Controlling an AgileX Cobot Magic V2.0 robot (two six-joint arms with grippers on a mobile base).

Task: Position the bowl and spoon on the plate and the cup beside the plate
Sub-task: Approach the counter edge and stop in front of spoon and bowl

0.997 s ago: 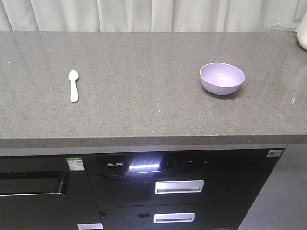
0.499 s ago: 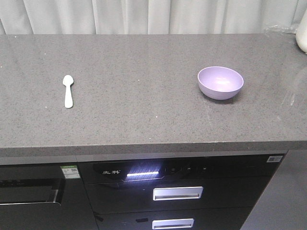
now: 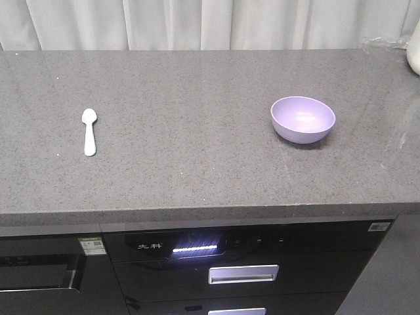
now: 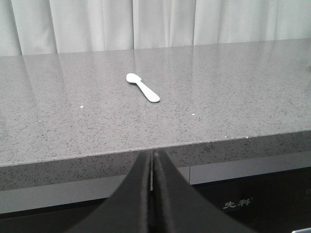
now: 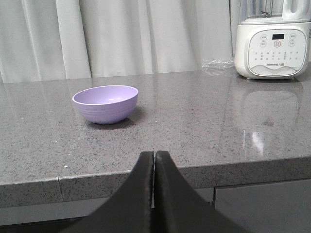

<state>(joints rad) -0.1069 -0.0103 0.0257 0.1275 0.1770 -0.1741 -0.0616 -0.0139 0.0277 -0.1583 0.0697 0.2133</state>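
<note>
Though cropped frontally, blender (image 5: 272, 48) clear from right wrist

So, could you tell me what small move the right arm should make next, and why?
Probably open the right gripper and ease it forward over the counter: its jaws are shut, it sits short of the near edge, and the bowl stands upright ahead, slightly left. No plate or cup is in view.

Glossy smooth plastic bowl (image 3: 302, 119); matt plastic spoon (image 3: 89, 130); polished speckled stone counter (image 3: 197, 151).
</note>
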